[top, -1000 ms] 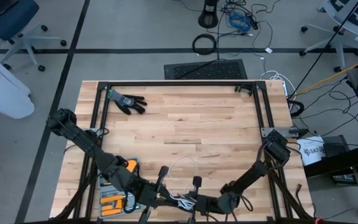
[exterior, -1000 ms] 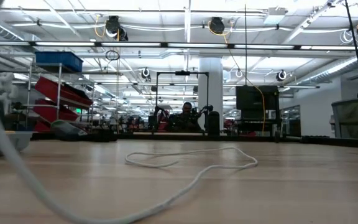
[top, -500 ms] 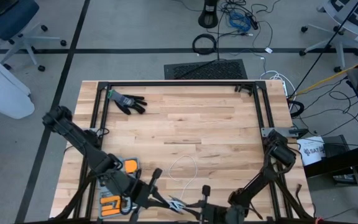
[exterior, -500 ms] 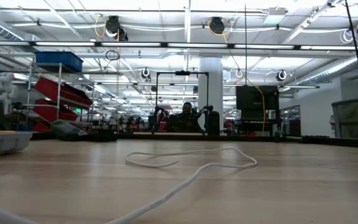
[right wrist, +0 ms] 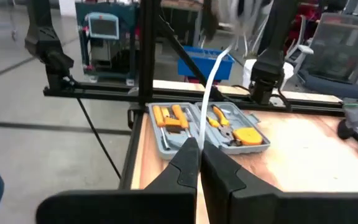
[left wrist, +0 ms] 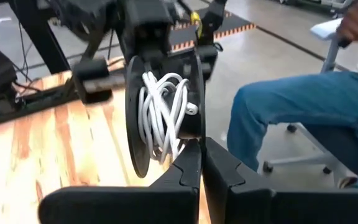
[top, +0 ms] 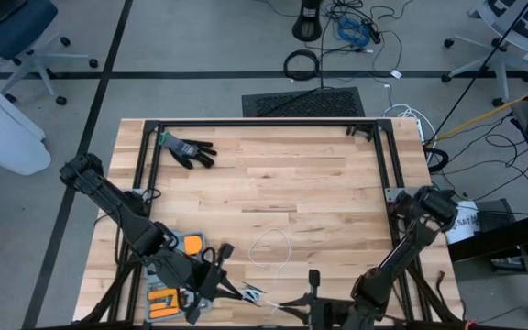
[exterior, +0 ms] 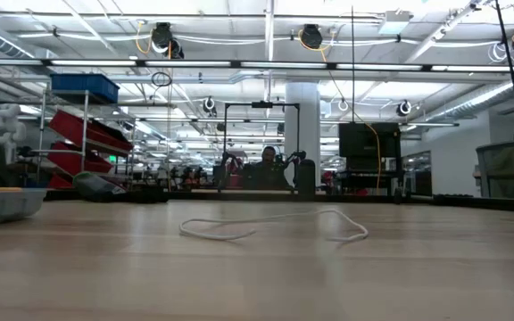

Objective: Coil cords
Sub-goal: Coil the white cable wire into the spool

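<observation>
Hanging at the lower edge of the high view, the left end effector (top: 216,284) sits left of centre with its fingers closed, and its wrist view shows a round black spool (left wrist: 160,115) wound with white cord (left wrist: 163,115) just ahead of the closed fingertips. The right end effector (right wrist: 199,152) is pinched shut on a strand of the same white cord, which runs away from it above an open tool case (right wrist: 207,127) holding orange-handled tools. A loose loop of cord (top: 271,246) lies on the wooden worktop (top: 273,174) in the lower middle of the high view, and a black glove (top: 188,150) rests at the worktop's upper left.
</observation>
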